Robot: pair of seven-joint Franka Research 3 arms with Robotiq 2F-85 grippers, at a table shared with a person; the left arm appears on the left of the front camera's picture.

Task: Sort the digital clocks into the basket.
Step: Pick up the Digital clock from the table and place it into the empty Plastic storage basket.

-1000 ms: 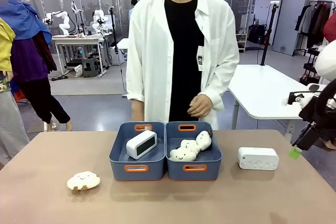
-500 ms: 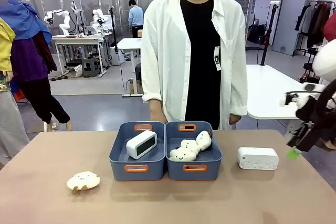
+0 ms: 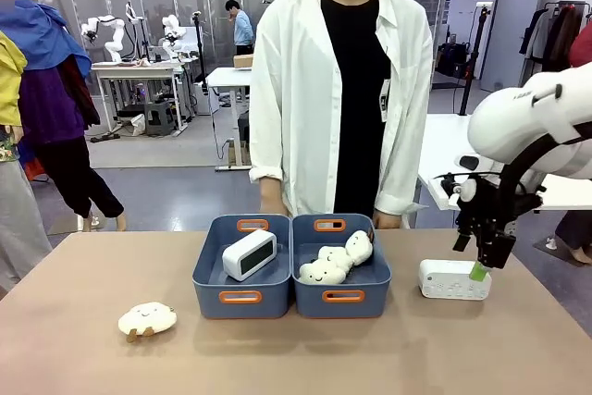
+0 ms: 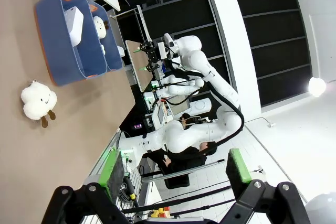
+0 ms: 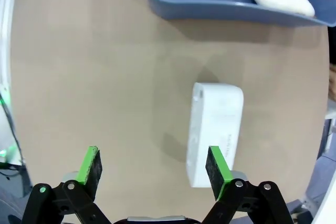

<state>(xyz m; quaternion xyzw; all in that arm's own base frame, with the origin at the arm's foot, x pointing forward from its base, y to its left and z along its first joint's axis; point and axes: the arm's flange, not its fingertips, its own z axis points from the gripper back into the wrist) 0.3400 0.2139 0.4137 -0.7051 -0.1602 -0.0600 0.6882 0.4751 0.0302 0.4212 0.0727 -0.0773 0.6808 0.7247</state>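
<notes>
One white digital clock (image 3: 453,279) lies on the table to the right of the baskets. My right gripper (image 3: 481,264) hangs open just above its right end. In the right wrist view this clock (image 5: 215,129) lies below the open gripper (image 5: 153,166), under the right-hand finger (image 5: 217,167) rather than between the two. The other clock (image 3: 250,254), with a grey face, rests in the left blue basket (image 3: 211,277). My left gripper (image 4: 175,169) is open and empty, looking from afar at that basket (image 4: 55,45) and the clock (image 4: 73,24) in it.
The right blue basket (image 3: 370,284) holds cream cloud plush toys (image 3: 335,261). Another cloud plush (image 3: 147,319) lies on the table front left. A person in a white coat (image 3: 287,108) stands at the far edge behind the baskets.
My right arm has swung in from the right edge and now hovers over the clock on the table. The person has stepped a little to the right.
</notes>
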